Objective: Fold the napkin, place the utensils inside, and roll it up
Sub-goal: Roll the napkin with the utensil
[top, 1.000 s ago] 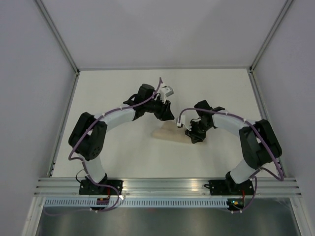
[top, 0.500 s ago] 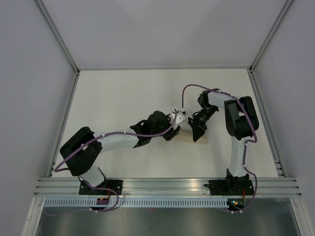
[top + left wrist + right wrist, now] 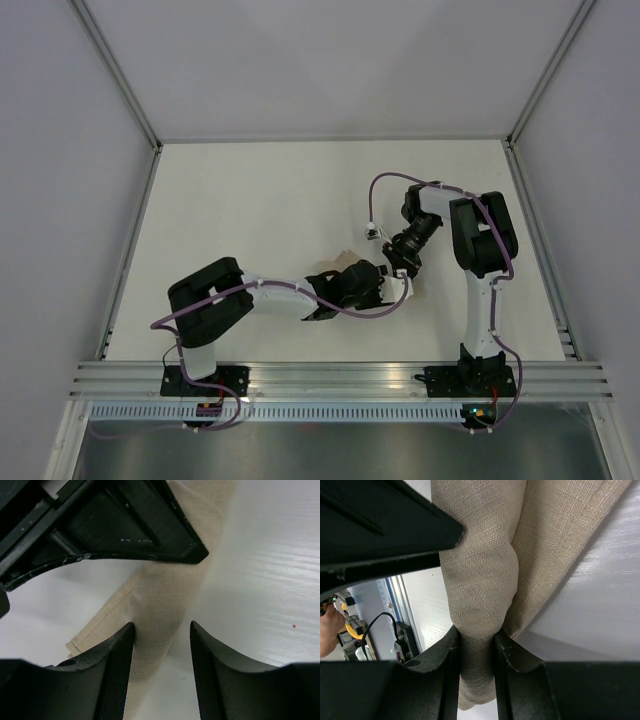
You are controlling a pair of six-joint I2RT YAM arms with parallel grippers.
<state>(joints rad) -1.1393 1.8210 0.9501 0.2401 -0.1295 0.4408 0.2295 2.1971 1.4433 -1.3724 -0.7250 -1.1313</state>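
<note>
Currently the right fingers (image 3: pixel 530 690) pinch the bundled napkin (image 3: pixel 480 580); the left fingers (image 3: pixel 112 680) straddle it parted, so it could unroll.

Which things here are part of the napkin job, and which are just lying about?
Job: napkin, bunched, pinched by the right gripper; left gripper, open astride it. No fork shows in any view.
Not the job's: the table; purple cables on the arms. No stray item visible.
</note>
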